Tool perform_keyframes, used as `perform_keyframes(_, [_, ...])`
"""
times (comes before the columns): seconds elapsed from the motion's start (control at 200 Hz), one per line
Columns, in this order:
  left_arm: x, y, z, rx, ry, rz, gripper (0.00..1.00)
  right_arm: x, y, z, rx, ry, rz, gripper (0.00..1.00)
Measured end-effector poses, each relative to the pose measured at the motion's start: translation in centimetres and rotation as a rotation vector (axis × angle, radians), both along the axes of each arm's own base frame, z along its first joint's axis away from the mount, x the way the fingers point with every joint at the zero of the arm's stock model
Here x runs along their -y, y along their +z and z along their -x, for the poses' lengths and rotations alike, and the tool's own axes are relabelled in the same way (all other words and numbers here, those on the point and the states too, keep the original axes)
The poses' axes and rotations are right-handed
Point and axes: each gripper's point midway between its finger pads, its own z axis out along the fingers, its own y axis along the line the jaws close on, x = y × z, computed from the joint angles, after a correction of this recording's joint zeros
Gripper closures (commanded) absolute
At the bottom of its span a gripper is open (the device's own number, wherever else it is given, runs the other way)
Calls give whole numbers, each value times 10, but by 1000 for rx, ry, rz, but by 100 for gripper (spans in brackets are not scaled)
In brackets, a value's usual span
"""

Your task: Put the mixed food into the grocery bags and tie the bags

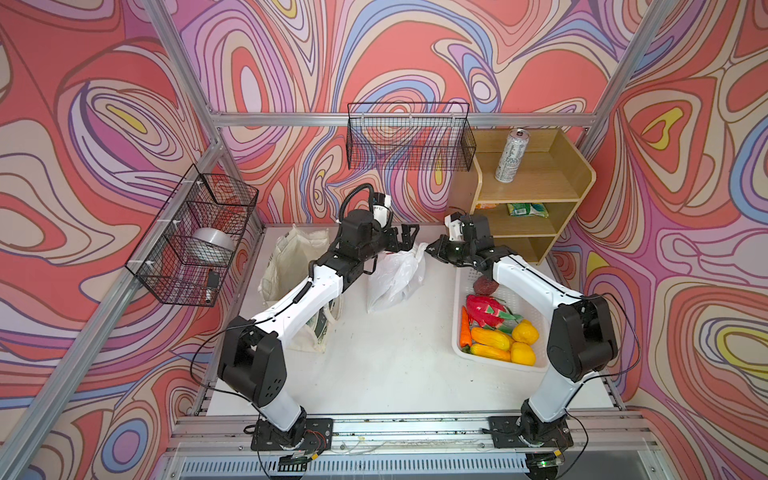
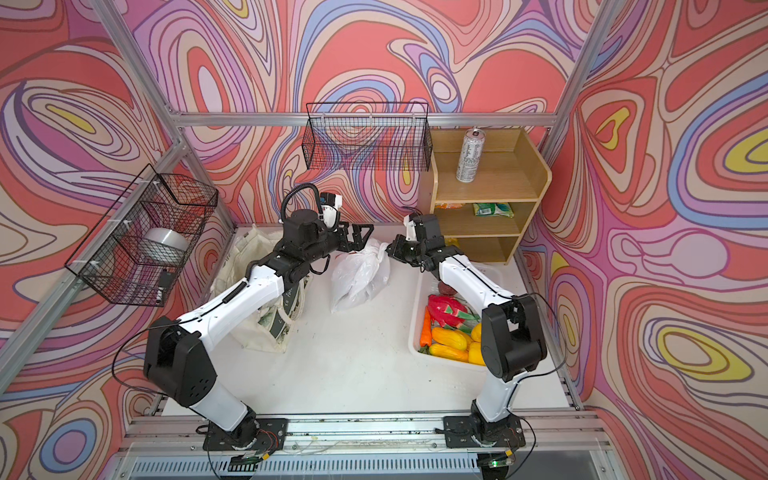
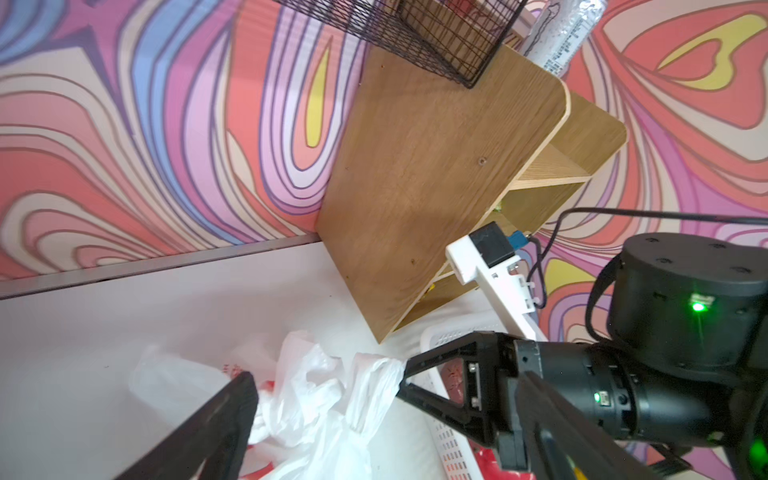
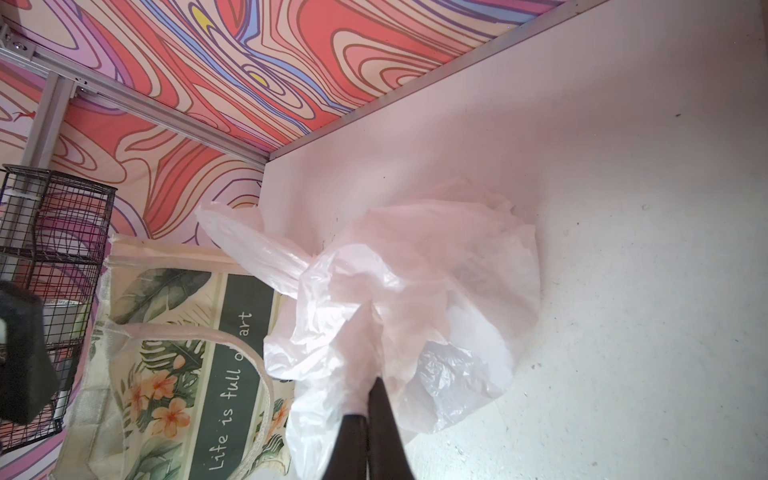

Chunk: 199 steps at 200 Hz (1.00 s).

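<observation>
Meanwhile, two robot arms meet over a white plastic bag (image 1: pixel 395 278) at centre frame.
One handle (image 4: pixel 363 349) is clamped in the right gripper (image 4: pixel 374 392); the left gripper (image 1: pixel 409 237) hangs wide open just beside. Tying seems underway; next, the left likely must catch the free handle (image 4: pixel 249 249).

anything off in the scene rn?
Nothing spilled or damaged. Canvas tote sags, partly hidden under the left arm. Right gripper is shut on the crumpled plastic bag while the toy produce sits unpacked in the white basket.
</observation>
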Motion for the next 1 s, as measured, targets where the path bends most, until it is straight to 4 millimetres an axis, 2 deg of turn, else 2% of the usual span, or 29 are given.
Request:
perform_keyframes(0.075, [-11, -21, 3, -29, 43, -46, 0, 0, 0, 0, 0, 0, 0, 100])
perform_keyframes(0.225, [-28, -87, 12, -167, 93, -129, 0, 0, 0, 0, 1, 5, 0, 100])
perform_keyframes(0.336, [-36, -112, 15, -235, 107, -131, 0, -1, 0, 1, 2, 8, 0, 100])
perform_keyframes(0.526, [-37, -122, 7, -268, 91, -96, 0, -2, 0, 2, 5, 20, 1, 100])
perform_keyframes(0.766, [-8, -140, -6, -305, -44, -75, 0, -5, 4, 3, 6, 38, -9, 100])
perform_keyframes(0.886, [3, -138, -7, -277, -98, -92, 0, -7, 9, 2, 16, 46, -17, 100])
perform_keyframes(0.997, [17, -127, -7, -209, -143, -147, 0, -13, 11, -1, 21, 58, -21, 100])
